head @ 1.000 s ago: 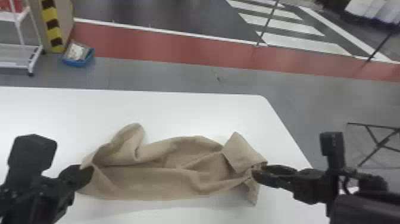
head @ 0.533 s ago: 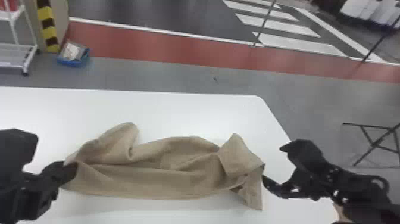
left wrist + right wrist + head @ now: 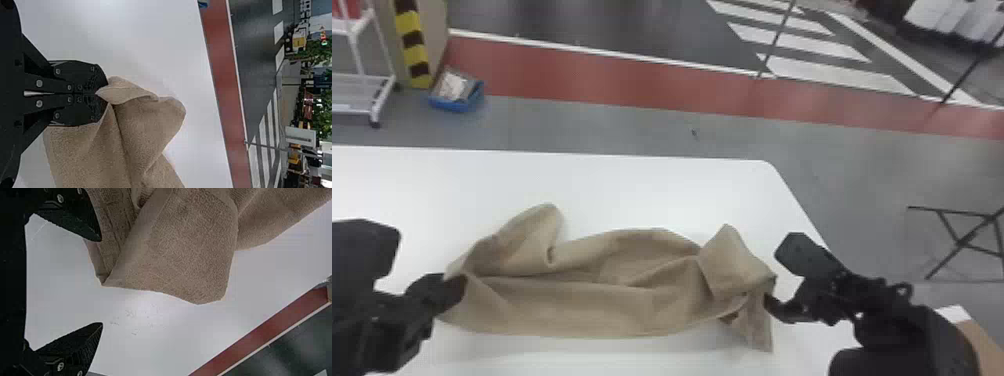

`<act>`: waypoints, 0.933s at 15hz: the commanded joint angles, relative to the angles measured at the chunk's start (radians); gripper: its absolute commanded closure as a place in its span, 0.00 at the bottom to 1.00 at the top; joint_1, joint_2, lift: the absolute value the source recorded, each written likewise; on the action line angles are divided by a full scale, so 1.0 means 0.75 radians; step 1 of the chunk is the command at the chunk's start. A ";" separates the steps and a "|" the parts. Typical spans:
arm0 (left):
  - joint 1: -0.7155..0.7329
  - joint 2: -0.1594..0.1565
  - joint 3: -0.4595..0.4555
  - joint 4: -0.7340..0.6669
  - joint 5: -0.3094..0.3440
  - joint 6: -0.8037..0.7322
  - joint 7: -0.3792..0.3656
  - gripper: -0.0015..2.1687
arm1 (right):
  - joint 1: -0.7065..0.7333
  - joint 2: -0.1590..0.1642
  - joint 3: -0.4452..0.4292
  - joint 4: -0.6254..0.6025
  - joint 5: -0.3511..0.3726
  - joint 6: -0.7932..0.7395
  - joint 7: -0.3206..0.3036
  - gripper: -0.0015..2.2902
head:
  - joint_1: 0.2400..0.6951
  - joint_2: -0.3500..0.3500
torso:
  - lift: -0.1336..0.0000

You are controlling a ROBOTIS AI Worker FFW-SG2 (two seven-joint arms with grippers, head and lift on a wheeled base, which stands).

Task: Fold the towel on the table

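Towel (image 3: 612,300) tan, rumpled, lying lengthwise across white table (image 3: 657,185), near its rounded far-right corner. Left tool (image 3: 457,290) closed on towel's left end; left wrist view has both fingers together, a pinched fold at their tips. Right tool (image 3: 775,277) open at towel's right end, fingers spread wide; in right wrist view one finger overlaps the cloth, the other sits apart from it over white tabletop. In the way of a flat fold: upright-looking loop at left end, creases along the middle, flap turned over at right end with a loose tail under it toward the near side. Both arms come in over the near part of the table, one at each end of towel. Around, on floor past the far edge: white wheeled cart (image 3: 382,95), yellow-black striped post (image 3: 414,47), blue bin (image 3: 457,102) with pale contents, red floor band (image 3: 607,80), white crosswalk stripes (image 3: 797,45). Thin black-legged stand (image 3: 964,242) off to the right, beyond table edge. Brown item (image 3: 984,345) at lower right, partly hidden by right arm, can't tell what.
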 commanded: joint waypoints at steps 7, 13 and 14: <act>0.014 0.001 0.007 -0.004 -0.003 0.000 0.000 0.65 | -0.132 -0.023 -0.009 0.167 -0.028 0.058 -0.033 0.98 | 1.00 0.00 | 0.07; -0.004 -0.003 0.171 -0.033 0.075 0.004 -0.025 0.65 | -0.081 -0.033 -0.121 0.091 -0.106 -0.339 -0.299 0.98 | 1.00 0.00 | 0.07; -0.002 -0.006 0.198 -0.039 0.083 0.012 -0.029 0.65 | -0.061 -0.050 -0.125 0.053 -0.102 -0.437 -0.356 0.98 | 1.00 0.00 | 0.07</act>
